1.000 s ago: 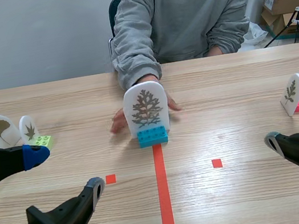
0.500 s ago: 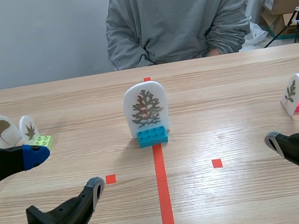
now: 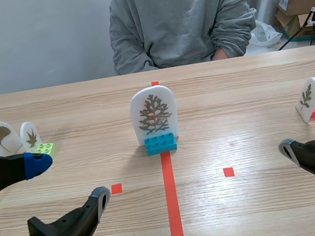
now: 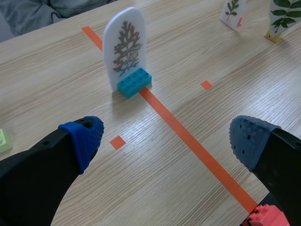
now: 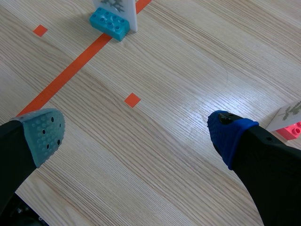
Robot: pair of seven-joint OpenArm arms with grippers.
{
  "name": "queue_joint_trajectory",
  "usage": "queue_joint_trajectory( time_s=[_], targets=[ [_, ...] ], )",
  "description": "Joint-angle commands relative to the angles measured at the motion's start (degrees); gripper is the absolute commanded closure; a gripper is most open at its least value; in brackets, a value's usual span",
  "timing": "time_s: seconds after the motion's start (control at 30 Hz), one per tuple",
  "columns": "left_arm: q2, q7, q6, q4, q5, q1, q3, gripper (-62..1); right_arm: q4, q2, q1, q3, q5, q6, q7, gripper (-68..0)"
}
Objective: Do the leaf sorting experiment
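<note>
Well ahead of wide left hand [image 3: 69, 179] and wide right hand [image 3: 306, 125]; leaf card [image 3: 153, 112], upright

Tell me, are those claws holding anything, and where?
Nothing is held: the left gripper and right gripper are both open, and the middle leaf card stands untouched.

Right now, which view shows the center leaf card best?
Scene view: the card faces the camera squarely, whole, with its blue base. The left wrist view also shows it whole, but obliquely from above. The right wrist view catches only the base and the card's bottom edge.
</note>
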Motion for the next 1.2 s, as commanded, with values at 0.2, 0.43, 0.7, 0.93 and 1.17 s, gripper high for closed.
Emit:
queue_joint_trajectory(
  time_s=[0.2,0.43,0.7,0.93,1.17],
  targets=[
    [0.13,-0.81,0.09,1.31,-0.57,-0.02,0.04,-57.2,0.26,0.9,0.52,0.48,0.59,0.44,0.68,-63.0],
    [0.13,-0.81,0.09,1.31,-0.57,-0.02,0.04,-57.2,0.26,0.9,0.52,0.48,0.57,0.44,0.11,-63.0],
    [0.13,-0.81,0.09,1.31,-0.57,-0.02,0.04,-57.2,0.26,0.9,0.55,0.48,-1.07,0.44,-2.01,-63.0],
    [0.13,-0.81,0.09,1.31,-0.57,-0.02,0.04,-57.2,-1.92,0.92,6.23,0.48,-8.41,0.44,-2.84,-63.1],
    [0.2,-0.81,0.09,1.31,-0.57,-0.02,0.04,-57.2,-12.98,0.92,19.1,-3.52,-12.2,0.44,-2.84,-64.3]
  ],
)
